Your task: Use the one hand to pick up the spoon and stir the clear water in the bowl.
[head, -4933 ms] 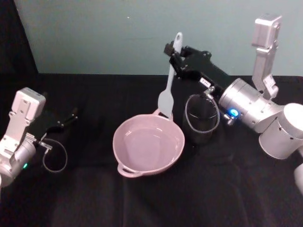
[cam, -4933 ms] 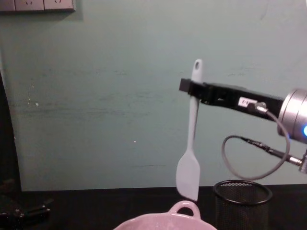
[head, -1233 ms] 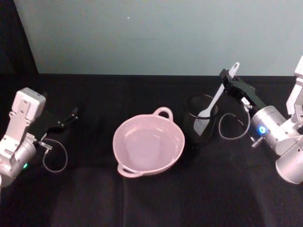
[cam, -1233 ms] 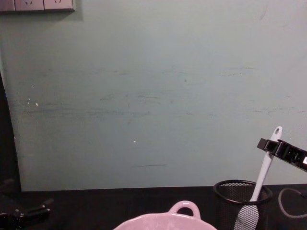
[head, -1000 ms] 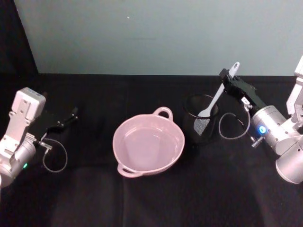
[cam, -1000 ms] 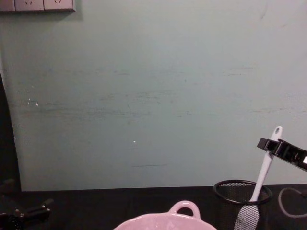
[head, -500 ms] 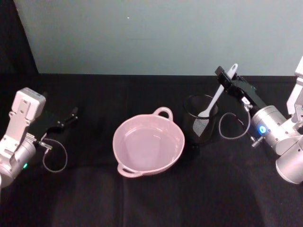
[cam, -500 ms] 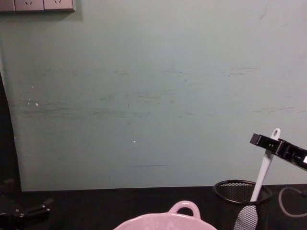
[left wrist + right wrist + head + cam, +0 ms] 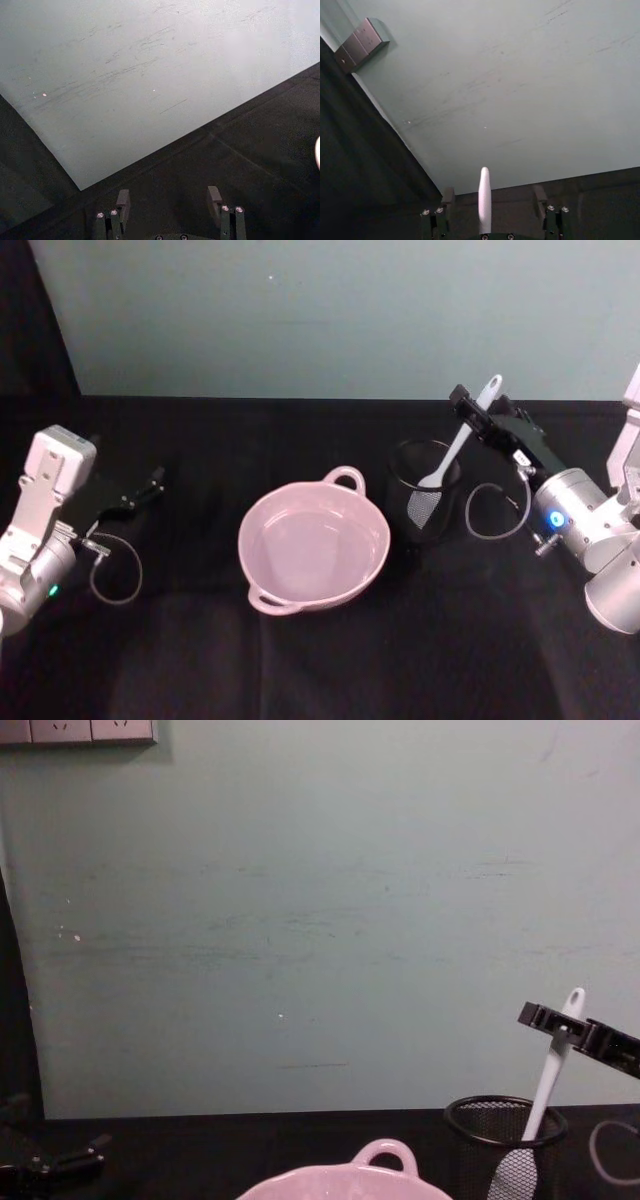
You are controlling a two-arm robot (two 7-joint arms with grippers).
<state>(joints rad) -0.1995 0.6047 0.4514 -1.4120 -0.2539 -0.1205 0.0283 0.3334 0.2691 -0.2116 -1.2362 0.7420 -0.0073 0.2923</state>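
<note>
Head view: right claw (image 9: pixel 476 412) newly parted.

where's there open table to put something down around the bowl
Bare black cloth lies between the left gripper and the bowl, and across the whole front of the table. It is crowded on the right, where the mesh cup holds the spoon by the right gripper.

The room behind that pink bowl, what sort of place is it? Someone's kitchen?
Probably not a kitchen, more likely a test bench for a robot. A black cloth covers the table, the wall behind is bare pale green, and beside the bowl stand just a mesh cup and two robot arms.
</note>
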